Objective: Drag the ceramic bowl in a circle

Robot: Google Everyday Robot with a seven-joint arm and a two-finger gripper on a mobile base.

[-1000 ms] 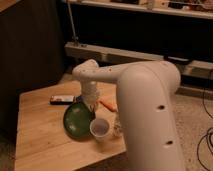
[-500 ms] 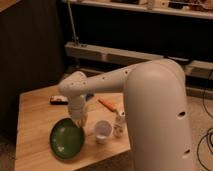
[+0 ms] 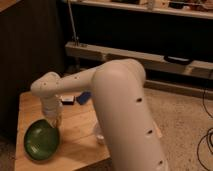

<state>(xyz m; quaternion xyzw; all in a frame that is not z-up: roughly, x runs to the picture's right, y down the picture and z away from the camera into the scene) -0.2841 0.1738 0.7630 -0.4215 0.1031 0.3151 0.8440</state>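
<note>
The ceramic bowl (image 3: pixel 41 141), wide, shallow and glossy green, is held up above the front left corner of the wooden table (image 3: pixel 80 145). My gripper (image 3: pixel 54 121) reaches down from the white arm (image 3: pixel 115 85) onto the bowl's far right rim and is shut on that rim. The bowl's inside faces the front of the table and looks bare. The wrist hides the fingertips.
A blue flat object (image 3: pixel 83 98) and a small dark and white item (image 3: pixel 67 100) lie at the back of the table. A whitish cup (image 3: pixel 99 134) stands partly behind the arm at the right. A dark wall is on the left; shelving (image 3: pixel 140 57) runs behind.
The gripper and bowl have travelled left and toward the table's front left corner, away from the cup. The arm has swung left with them.
</note>
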